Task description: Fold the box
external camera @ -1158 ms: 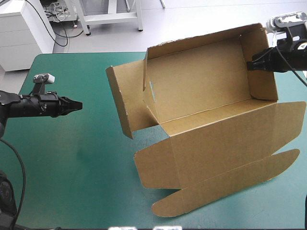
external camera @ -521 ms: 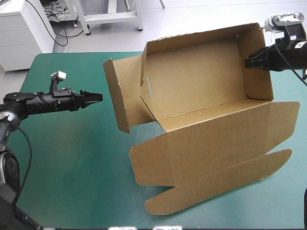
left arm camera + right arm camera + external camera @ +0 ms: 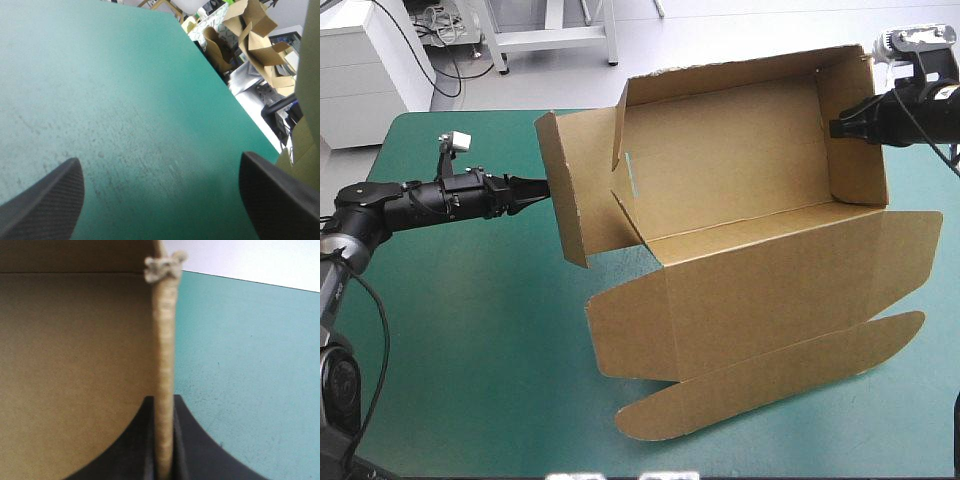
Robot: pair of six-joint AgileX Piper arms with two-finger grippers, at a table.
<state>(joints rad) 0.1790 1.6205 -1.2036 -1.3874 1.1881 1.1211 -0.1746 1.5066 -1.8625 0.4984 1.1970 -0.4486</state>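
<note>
Item: box [image 3: 740,180], one cut sheet of brown corrugated board, part-formed, held up over the right half of the teal-green covered surface [image 3: 470,330]. Far wall and both end walls stand raised around an open tray. The lid [image 3: 770,300] hangs down toward the near edge, ending in a long rounded tuck flap [image 3: 770,380]. A side flap [image 3: 565,200] stands upright at the left end. Left end effector [image 3: 540,190]: level above the surface, tip at the side flap's outer face; the high view cannot settle whether it touches. The high view shows it as one dark point. Its own wrist view shows the left end effector [image 3: 160,200] with black fingers [image 3: 45,205] wide apart, bare cover between them and a strip of board [image 3: 307,100] beside one finger. Right end effector [image 3: 835,128]: at the right end wall's upper part. The right wrist view shows the right end effector [image 3: 163,407] clamped on that wall [image 3: 164,350], seen edge-on, with the tray's inside to one side and cover to the other.
</note>
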